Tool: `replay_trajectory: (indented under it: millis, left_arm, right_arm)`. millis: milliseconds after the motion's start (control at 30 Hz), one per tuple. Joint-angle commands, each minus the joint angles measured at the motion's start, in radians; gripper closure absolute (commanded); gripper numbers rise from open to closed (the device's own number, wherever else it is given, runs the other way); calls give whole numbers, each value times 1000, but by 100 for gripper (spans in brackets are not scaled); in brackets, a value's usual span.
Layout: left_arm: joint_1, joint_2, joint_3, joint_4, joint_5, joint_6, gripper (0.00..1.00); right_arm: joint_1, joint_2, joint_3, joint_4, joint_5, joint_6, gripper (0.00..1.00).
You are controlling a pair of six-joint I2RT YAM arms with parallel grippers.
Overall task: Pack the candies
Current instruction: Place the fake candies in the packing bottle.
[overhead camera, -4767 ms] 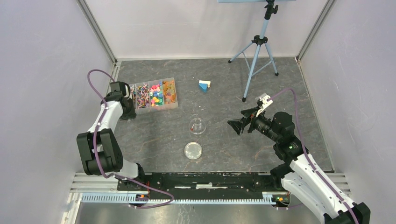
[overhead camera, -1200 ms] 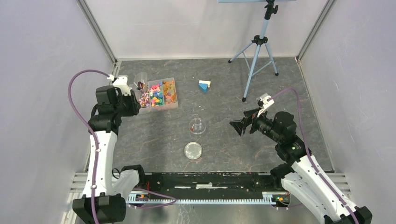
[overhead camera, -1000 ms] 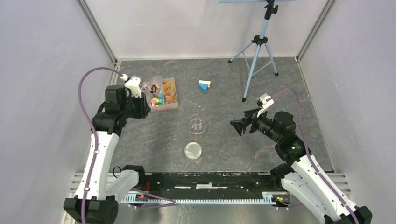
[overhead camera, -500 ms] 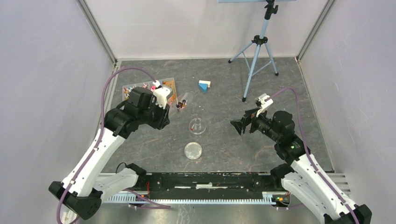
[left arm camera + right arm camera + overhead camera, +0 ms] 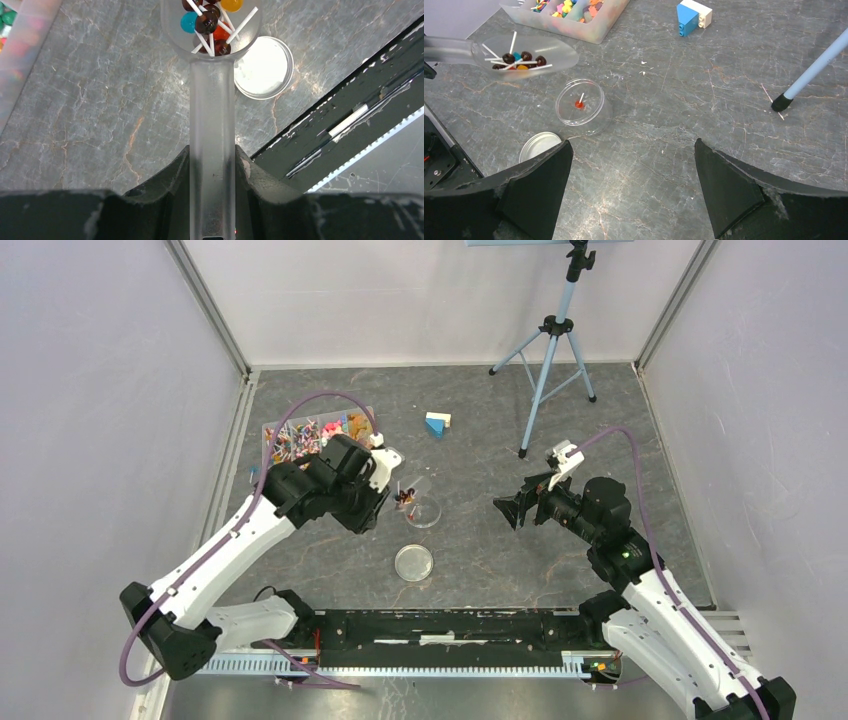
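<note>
My left gripper [image 5: 383,488] is shut on the handle of a translucent scoop [image 5: 212,125]. The scoop's bowl [image 5: 410,494] holds several small round candies [image 5: 207,22] on white sticks, brown, blue, orange and yellow. In the right wrist view the loaded scoop [image 5: 524,55] hangs just left of and above a clear open jar [image 5: 580,106], which has one red candy [image 5: 579,104] inside. The jar [image 5: 425,512] stands mid-table. My right gripper [image 5: 508,511] is open and empty, to the right of the jar, pointing at it [image 5: 634,185].
The jar's round lid [image 5: 414,562] lies flat in front of the jar, also in the left wrist view [image 5: 264,67]. A compartment box of multicoloured candies [image 5: 310,436] sits back left. A blue-and-white block [image 5: 437,423] and a tripod [image 5: 545,350] stand at the back.
My left arm has swung from the candy box rightward and forward, carrying the loaded scoop to just beside the jar. The right arm has not moved.
</note>
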Motion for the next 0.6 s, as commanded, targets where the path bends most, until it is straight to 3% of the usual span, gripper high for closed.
replay_trajectory:
  millis: [0,567]
  left_arm:
    - [-20,30,43,-45,-22,12,98]
    - [-45,154,70,-128,-44,13,98]
  right_arm:
    - [-3,3,4,26,10,-19,2]
    - [-2,10,-2,38,2,-7,2]
